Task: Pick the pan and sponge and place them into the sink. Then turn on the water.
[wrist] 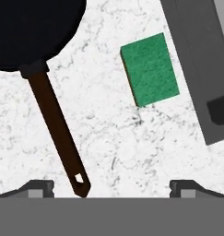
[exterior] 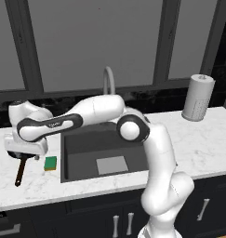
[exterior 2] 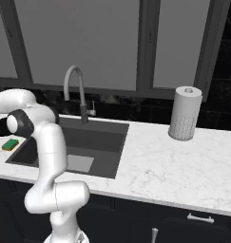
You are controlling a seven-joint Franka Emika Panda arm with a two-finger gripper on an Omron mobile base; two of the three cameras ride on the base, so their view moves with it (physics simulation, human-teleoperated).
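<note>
Pan (wrist: 26, 27): black and round, in the upper left of the hand view, lying flat on the white marble counter (wrist: 109, 138). In the left base view it sits at the left edge of the frame, mostly hidden under the robot's hand.
Pan handle (wrist: 58, 129): long, thin and dark brown, running from the pan down toward the bottom middle of the hand view; its tip ends just left of the midpoint between the two finger tips. In the left base view it points toward the lower left of the frame.
Sponge (wrist: 150, 69): green top facing up, upper right of centre in the hand view, on the marble between the pan and the sink, touching neither. In the left base view it lies at left centre, just beside the sink's left rim (exterior: 62, 158). In the right base view it shows at the left edge, clear of the arm.
Sink (exterior: 86, 148): dark grey basin in the middle of the left base view, with a light grey square patch on its floor; neither the pan nor the sponge is in it.
Faucet (exterior 2: 76, 90): grey gooseneck behind the basin, upper left of centre in the right base view; no water running.
Gripper (wrist: 111, 186): hangs above the counter over the pan handle, jaws spread wide apart, nothing between them.
Finger tips (wrist: 37, 186): small and dark, at the bottom left and bottom right of the hand view.
Paper towel roll (exterior: 198, 97): upright on the counter, upper right of the left base view, well apart from the sink.
</note>
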